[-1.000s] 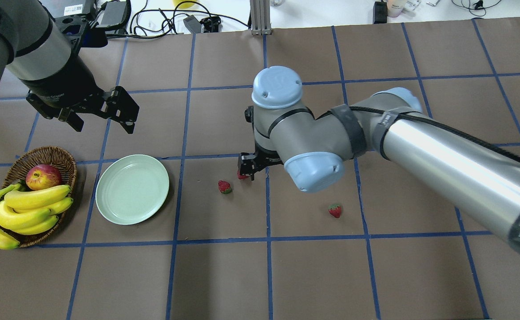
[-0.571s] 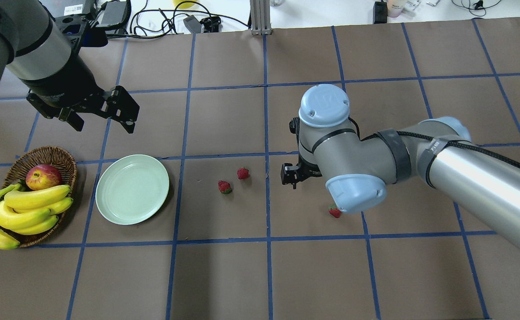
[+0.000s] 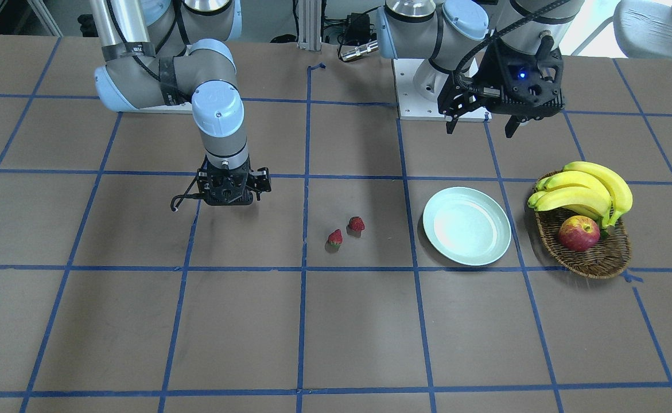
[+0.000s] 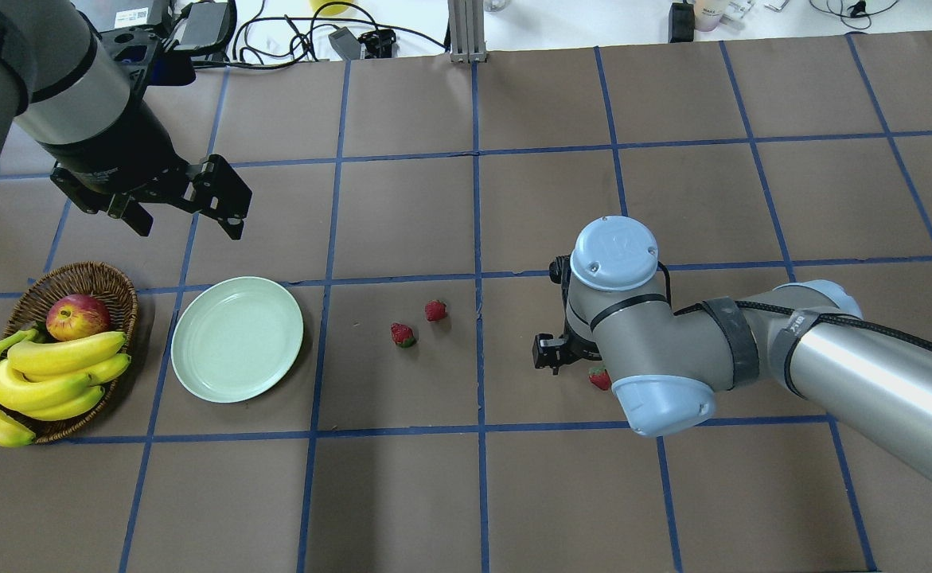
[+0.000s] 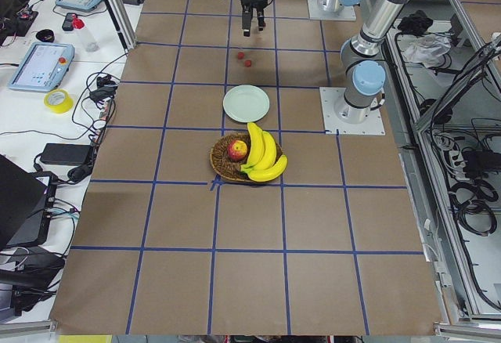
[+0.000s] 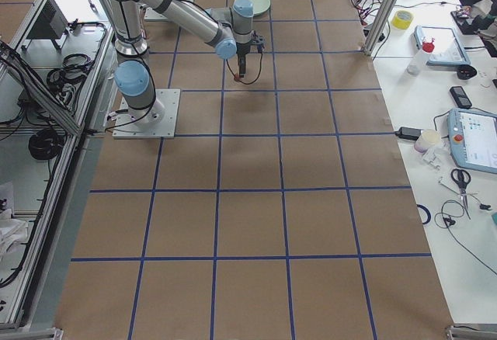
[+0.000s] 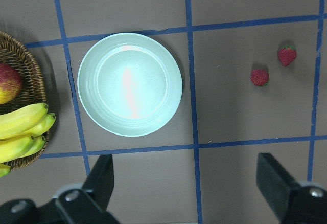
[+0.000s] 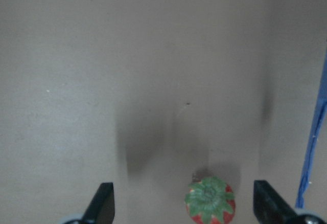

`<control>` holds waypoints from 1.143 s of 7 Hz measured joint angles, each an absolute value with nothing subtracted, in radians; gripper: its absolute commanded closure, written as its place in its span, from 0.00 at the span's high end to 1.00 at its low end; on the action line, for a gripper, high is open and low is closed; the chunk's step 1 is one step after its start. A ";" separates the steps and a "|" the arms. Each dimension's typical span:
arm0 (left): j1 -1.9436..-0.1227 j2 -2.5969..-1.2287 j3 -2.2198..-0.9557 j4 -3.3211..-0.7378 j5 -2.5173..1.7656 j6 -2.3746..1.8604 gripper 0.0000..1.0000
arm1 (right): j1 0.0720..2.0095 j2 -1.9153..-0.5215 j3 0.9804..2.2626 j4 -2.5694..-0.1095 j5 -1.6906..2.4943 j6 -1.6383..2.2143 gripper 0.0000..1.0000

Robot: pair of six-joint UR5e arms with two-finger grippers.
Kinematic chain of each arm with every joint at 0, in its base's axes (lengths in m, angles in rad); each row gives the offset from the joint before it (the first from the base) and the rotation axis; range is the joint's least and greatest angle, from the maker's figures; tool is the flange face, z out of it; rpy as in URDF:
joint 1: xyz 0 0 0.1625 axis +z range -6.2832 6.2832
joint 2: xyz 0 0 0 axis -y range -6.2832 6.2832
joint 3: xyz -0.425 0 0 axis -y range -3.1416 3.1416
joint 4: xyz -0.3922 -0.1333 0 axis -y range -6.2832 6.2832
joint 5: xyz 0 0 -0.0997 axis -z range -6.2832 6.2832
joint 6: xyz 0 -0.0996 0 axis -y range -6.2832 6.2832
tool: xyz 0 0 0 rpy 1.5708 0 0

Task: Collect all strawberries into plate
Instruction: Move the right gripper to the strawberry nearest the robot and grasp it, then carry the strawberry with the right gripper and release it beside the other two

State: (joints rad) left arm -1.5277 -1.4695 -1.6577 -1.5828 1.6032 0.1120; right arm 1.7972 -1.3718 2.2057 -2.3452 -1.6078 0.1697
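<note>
Flanking a plump, leafy-capped strawberry (image 8: 210,203), right pincer (image 8: 184,198) gapes wide.

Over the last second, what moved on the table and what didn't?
The right hand left the strawberry it had been down at, which now lies free on the table, and swung to the robot's right. It is now open over the lone strawberry and holds nothing. Unchanged: the neighbouring strawberry, the empty mint-green plate, the open left hand and the wicker basket.
</note>
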 measured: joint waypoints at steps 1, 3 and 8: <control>-1.526 -1.470 -1.658 -1.582 1.603 0.112 1.00 | 1.789 -1.372 2.218 -2.348 -1.608 0.170 0.42; -1.523 -1.470 -1.657 -1.582 1.605 0.112 1.00 | 1.782 -1.373 2.230 -2.350 -1.608 0.169 0.10; -1.523 -1.475 -1.655 -1.575 1.595 0.108 1.00 | 1.805 -1.394 2.189 -2.330 -1.577 0.191 0.00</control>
State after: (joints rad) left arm -1.5230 -1.4748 -1.6548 -1.5748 1.5954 0.1078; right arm 1.8050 -1.3942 2.1889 -2.3304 -1.5772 0.1907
